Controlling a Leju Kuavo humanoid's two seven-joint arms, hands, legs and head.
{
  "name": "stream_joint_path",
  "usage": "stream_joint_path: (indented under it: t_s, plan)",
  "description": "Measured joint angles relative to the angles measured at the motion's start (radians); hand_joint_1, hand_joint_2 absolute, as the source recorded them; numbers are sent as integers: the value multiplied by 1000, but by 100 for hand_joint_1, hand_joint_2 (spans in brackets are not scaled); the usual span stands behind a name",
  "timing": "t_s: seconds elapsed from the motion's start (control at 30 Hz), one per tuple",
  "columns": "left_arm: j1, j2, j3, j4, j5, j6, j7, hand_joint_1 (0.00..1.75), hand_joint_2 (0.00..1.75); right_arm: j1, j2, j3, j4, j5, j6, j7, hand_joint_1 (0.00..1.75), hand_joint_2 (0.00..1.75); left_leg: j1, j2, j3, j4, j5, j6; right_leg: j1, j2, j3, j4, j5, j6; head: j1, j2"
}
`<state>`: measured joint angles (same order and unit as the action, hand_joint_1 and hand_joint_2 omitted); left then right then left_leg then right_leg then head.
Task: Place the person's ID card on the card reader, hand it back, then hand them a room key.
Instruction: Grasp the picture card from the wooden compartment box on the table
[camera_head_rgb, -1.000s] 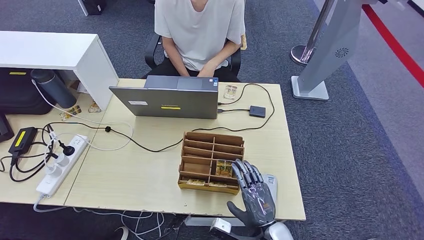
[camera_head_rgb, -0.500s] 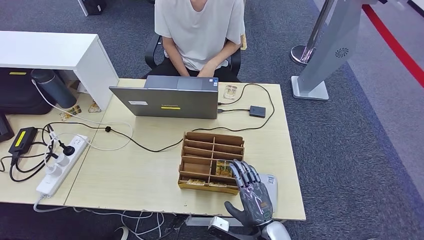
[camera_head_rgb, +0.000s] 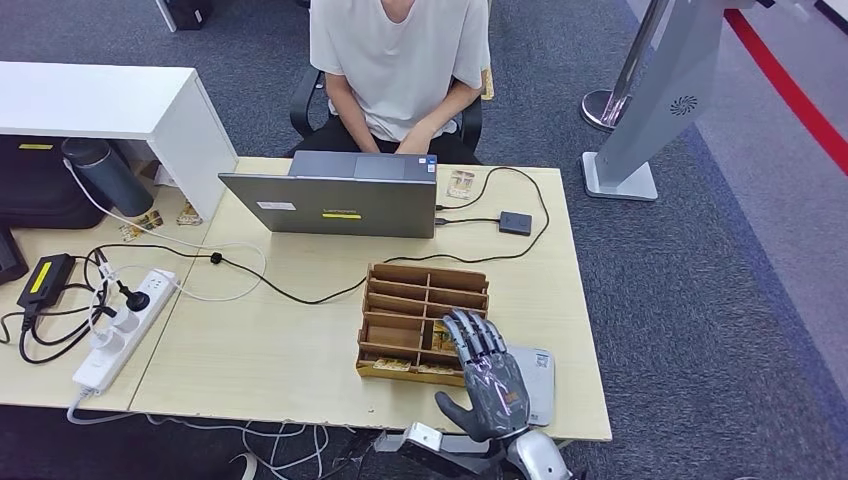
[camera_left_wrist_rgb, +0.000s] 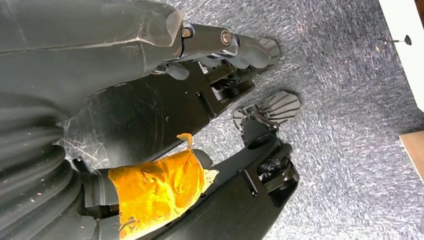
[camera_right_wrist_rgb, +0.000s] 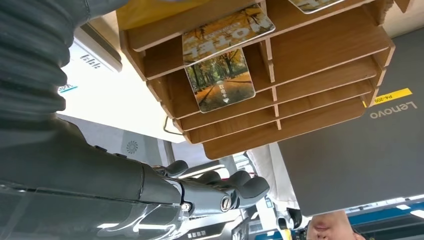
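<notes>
- On my head view, a grey open laptop (camera_head_rgb: 345, 205) sits at the far side of the pale wooden counter (camera_head_rgb: 270, 340), with a person in a white T-shirt (camera_head_rgb: 398, 60) seated behind it.
- A small black square card reader (camera_head_rgb: 515, 223) lies right of the laptop, cabled to it, well apart from my right hand (camera_head_rgb: 487, 378).
- A white power strip (camera_head_rgb: 125, 326) and a tangle of black cables (camera_head_rgb: 60, 300) lie at the left end of the counter; a dark flask (camera_head_rgb: 105, 175) stands beside a white cabinet (camera_head_rgb: 110, 105) at far left.
- A brown wooden compartment box (camera_head_rgb: 420, 320) stands between my right hand and the laptop, near the counter's near edge.
- A flat white device (camera_head_rgb: 535, 370) lies just right of the box, partly under my hand.
- A room key card printed with an autumn tree scene (camera_right_wrist_rgb: 220, 85) lies in a compartment on the right side of the box, towards its near edge; a second printed card (camera_right_wrist_rgb: 227, 32) lies in the next compartment nearer to me.
- My right hand hovers over the box's near right corner, fingertips above the key card's compartment.
- The right hand is released: fingers spread and extended, nothing held. I cannot tell whether the fingertips touch the box.
- My left hand (camera_left_wrist_rgb: 215, 42) hangs over grey carpet (camera_left_wrist_rgb: 350, 115), fingers extended with nothing in them.
</notes>
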<state>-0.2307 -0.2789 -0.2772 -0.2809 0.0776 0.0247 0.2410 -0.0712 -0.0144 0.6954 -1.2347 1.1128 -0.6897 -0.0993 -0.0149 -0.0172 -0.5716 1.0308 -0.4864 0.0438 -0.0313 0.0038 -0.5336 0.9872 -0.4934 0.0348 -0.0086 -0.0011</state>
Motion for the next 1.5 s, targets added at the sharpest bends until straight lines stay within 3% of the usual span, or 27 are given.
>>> stream_joint_path:
  t_s: [0.47, 1.1, 1.5]
  plan:
    - [0, 1, -17, 3, 7, -5, -2, 0, 175, -22, 17, 6, 23, -5, 0, 0, 0, 175, 0, 0, 0, 0, 0, 0, 0, 0, 0, 0, 0, 0, 0, 0]
    - [-5, -2, -35, 5, 38, 1, 32, 0, 175, -79, 52, 88, 102, -45, 0, 33, 0, 175, 0, 0, 0, 0, 0, 0, 0, 0, 0, 0, 0, 0, 0, 0]
    - [-5, -1, -52, 5, 63, -2, 49, 0, 175, -11, 39, 9, 96, -4, -1, -19, 0, 175, 0, 0, 0, 0, 0, 0, 0, 0, -1, 0, 0, 0, 0, 0]
